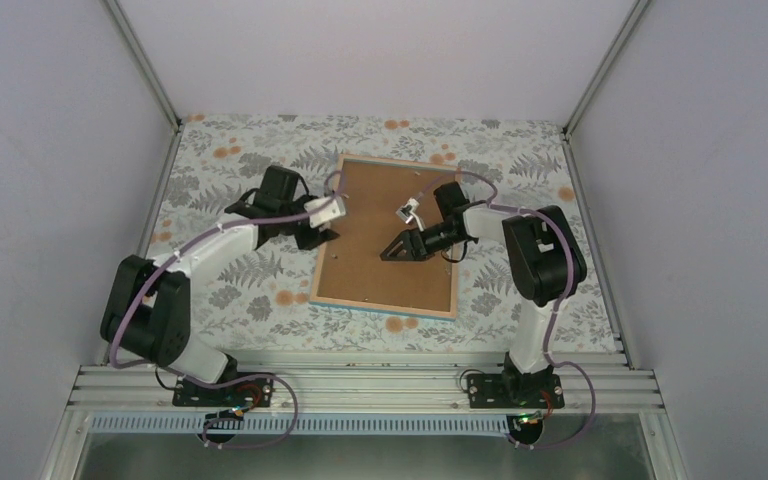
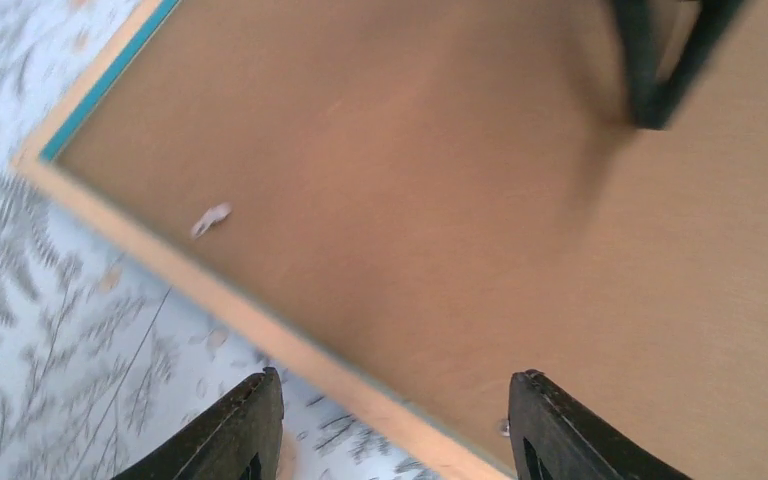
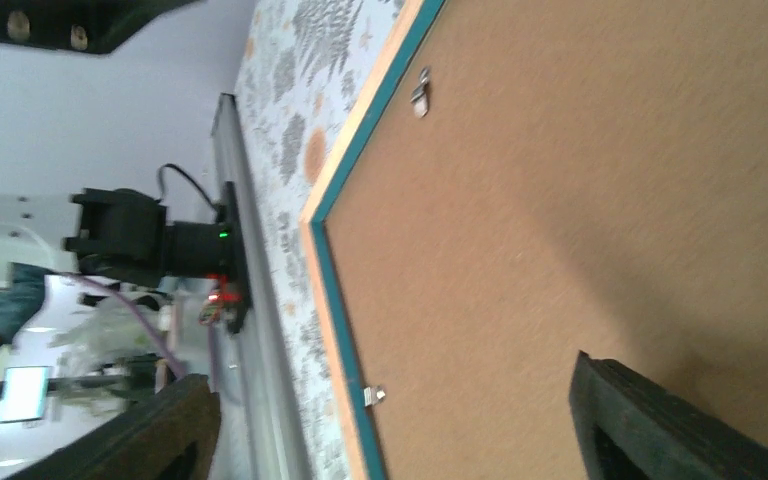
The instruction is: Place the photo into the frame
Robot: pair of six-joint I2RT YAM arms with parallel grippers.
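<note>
Left gripper [image 1: 322,238]: jaws spread, empty, hanging over the 9 o'clock edge of the turquoise-rimmed, wood-backed rectangular picture frame [image 1: 383,306]. Frame lies face down mid-table on the floral-print tablecloth [image 1: 240,160], with the plain brown backing board [image 1: 370,200] up. Right gripper [image 1: 392,252]: jaws spread wide, empty, above the board's middle, fingers pointing toward 8 o'clock.

Pale grey walls [image 1: 380,50] on three sides; fern-print tablecloth [image 1: 230,275]; aluminium rail [image 1: 360,385] along near edge
</note>
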